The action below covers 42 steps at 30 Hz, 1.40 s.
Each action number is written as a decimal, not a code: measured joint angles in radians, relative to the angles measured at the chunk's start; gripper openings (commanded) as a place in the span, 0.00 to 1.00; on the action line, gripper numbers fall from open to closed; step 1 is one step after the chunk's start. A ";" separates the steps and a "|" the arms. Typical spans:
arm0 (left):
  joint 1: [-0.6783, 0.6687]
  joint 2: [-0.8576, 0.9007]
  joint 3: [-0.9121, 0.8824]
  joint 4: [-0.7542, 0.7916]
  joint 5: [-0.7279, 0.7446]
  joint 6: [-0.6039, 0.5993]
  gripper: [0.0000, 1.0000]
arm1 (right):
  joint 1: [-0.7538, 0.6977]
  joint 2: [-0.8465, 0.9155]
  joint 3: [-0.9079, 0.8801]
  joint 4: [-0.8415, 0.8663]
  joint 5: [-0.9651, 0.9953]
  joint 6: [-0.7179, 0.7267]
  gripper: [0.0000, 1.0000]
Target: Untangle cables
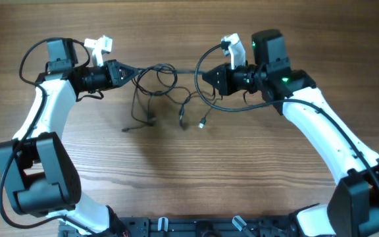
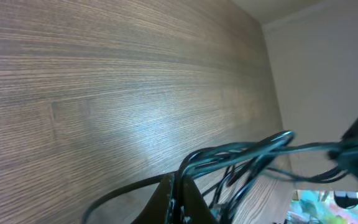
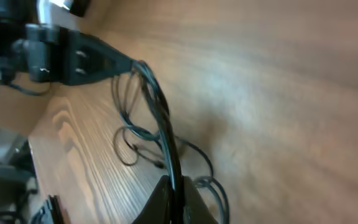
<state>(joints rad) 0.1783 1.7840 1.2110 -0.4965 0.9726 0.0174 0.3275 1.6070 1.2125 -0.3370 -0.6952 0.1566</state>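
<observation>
Clamping cables (image 1: pixel 162 89) strung between them, left claw (image 1: pixel 126 71) and right claw (image 1: pixel 206 76) hold opposite sides; loops beneath look tangled; most work left.

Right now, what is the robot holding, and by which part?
Both end effectors are shut on the cables: the left end effector pinches the bunch's left side, the right end effector its right side.
</observation>
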 measured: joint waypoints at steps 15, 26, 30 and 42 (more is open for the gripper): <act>-0.108 -0.001 0.002 0.039 0.109 0.027 0.04 | 0.005 -0.004 -0.006 0.808 -0.280 0.602 0.04; -0.164 -0.015 0.019 0.069 0.078 -0.008 0.04 | 0.012 -0.003 -0.012 0.995 -0.329 0.888 0.06; -0.166 -0.016 0.019 0.067 -0.093 -0.151 0.06 | 0.012 -0.002 -0.013 0.871 -0.409 0.834 0.06; -0.156 0.008 0.007 0.063 -0.247 -0.240 0.04 | 0.009 -0.013 0.024 0.419 -0.267 0.539 0.51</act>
<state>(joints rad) 0.0227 1.7916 1.2182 -0.4335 0.7258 -0.2222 0.3367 1.5936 1.2362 0.0822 -0.9619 0.6952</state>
